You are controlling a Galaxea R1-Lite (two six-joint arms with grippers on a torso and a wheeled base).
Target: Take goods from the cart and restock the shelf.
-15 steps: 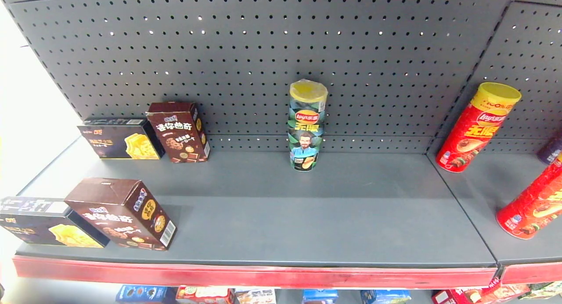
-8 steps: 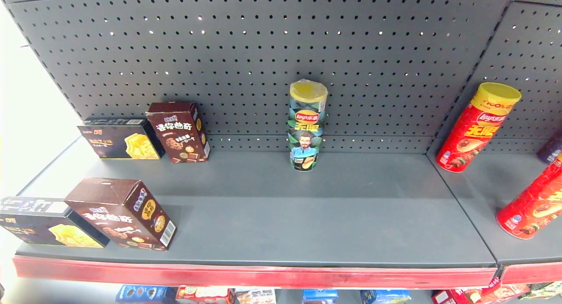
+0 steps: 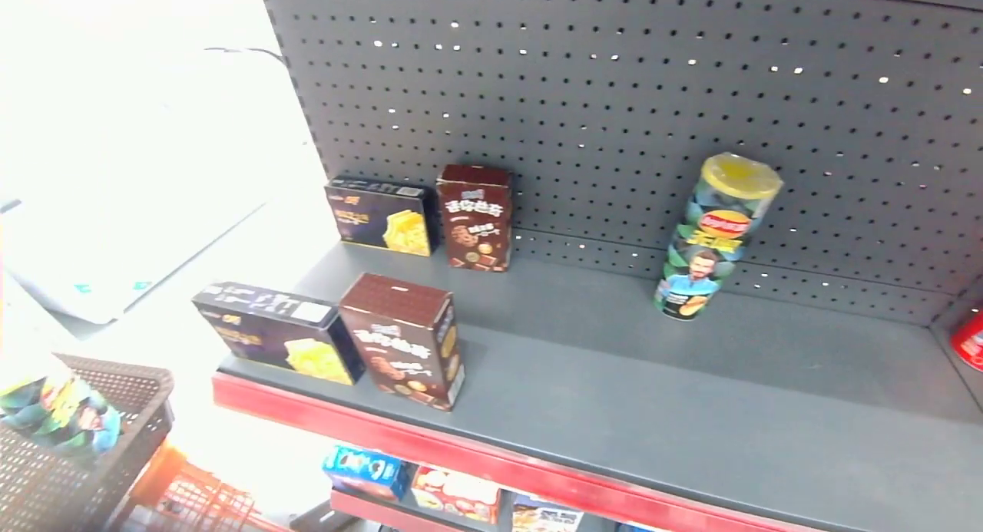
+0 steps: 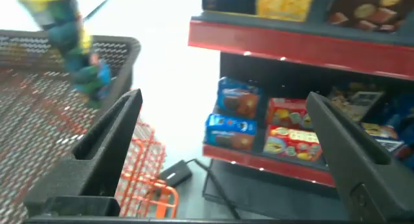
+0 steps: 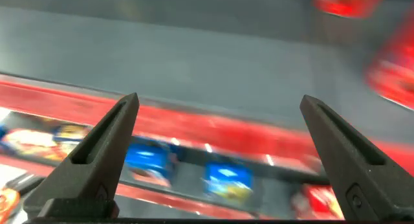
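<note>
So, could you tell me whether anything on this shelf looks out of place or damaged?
Nothing looks spilled, fallen or damaged. The four boxes stand in pairs at the left end of the shelf. The only oddity is the green chip can, standing alone at the back wall with bare shelf around it.

The head camera looks forward and down across the shelf (image 3: 691,409) from towards its left end, at middling range, with the basket (image 3: 138,409) in its lower-left corner; the left wrist camera sits low, sighting between the spread fingers of the left gripper (image 4: 223,98) at that basket and the shelf's red front edge (image 4: 291,39) (both shared with the head view); the right wrist camera, between the parted fingers of the right gripper (image 5: 218,100), faces the same red edge closely.
</note>
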